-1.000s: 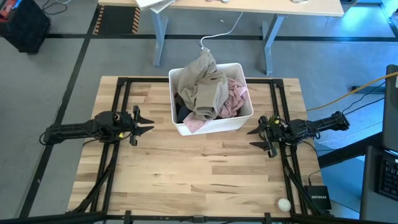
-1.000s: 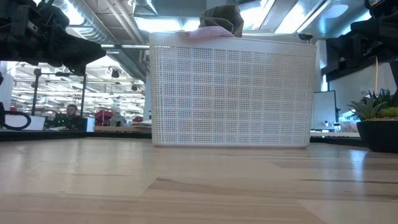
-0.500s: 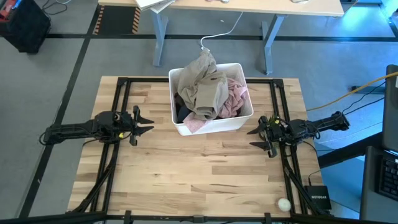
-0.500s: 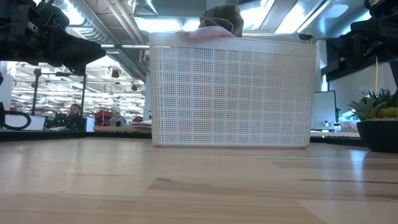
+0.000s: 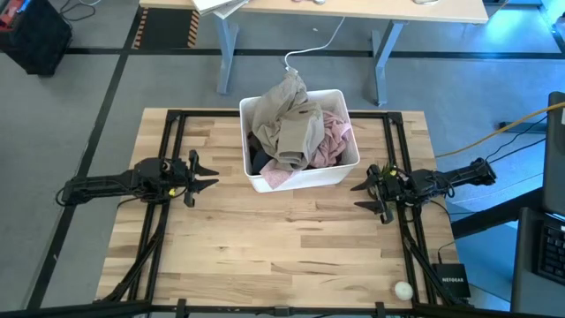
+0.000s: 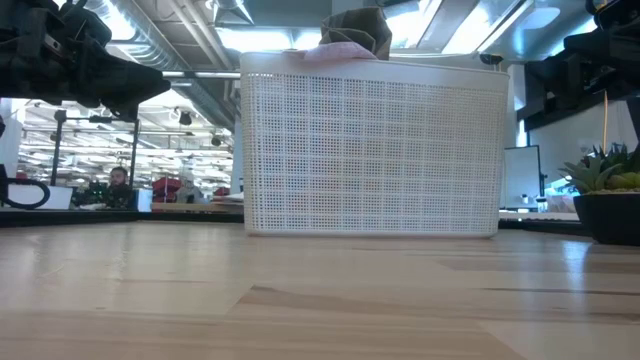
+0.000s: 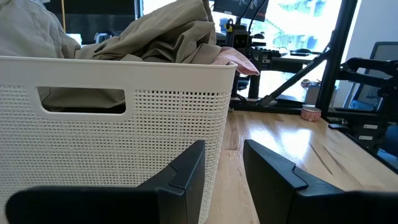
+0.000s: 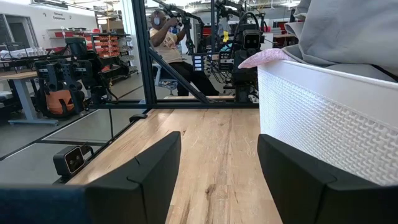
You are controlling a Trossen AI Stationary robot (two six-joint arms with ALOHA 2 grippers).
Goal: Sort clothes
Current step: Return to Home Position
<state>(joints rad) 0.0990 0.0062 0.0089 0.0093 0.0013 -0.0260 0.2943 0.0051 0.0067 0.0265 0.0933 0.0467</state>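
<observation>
The soft fabric clothes [image 5: 296, 132], khaki-beige on top with pale pink beside, are heaped in the white perforated plastic bin [image 5: 305, 179] at twelve o'clock on the wooden desk [image 5: 282, 256]. The left gripper [image 5: 201, 176] at nine o'clock and the right gripper [image 5: 364, 196] at three o'clock both hover with fingers apart, holding nothing.

Wooden table [image 5: 291, 238], white bin [image 5: 305, 177], small white ball [image 5: 403, 289]

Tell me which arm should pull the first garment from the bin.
Left, narrowly. The khaki garment tops the pile toward that side of the white bin; the left end effector and right end effector both wait open beside it.
</observation>
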